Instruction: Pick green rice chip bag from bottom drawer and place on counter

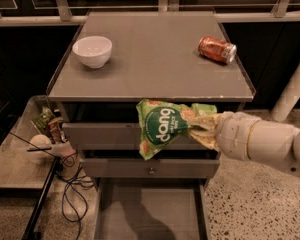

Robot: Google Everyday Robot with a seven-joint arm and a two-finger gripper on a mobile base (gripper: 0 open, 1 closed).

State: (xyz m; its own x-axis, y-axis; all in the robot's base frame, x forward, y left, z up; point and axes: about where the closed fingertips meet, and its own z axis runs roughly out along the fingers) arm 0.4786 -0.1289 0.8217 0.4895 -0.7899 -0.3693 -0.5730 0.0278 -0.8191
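The green rice chip bag [162, 126], light green with a dark round "dang" logo, hangs in the air in front of the cabinet's upper drawers, just below the counter's front rim. My gripper [202, 128] reaches in from the right on a thick white arm and is shut on the bag's crumpled right end. The bottom drawer [150, 209] stands pulled open below, its flat grey floor bare. The counter [155, 59] is the grey cabinet top above the bag.
A white bowl [92, 50] sits at the counter's left and an orange can [217, 50] lies on its side at the right. A low side table [15, 159] with clutter and trailing cables [72, 194] stands at the left. A white post [292, 91] leans at the right.
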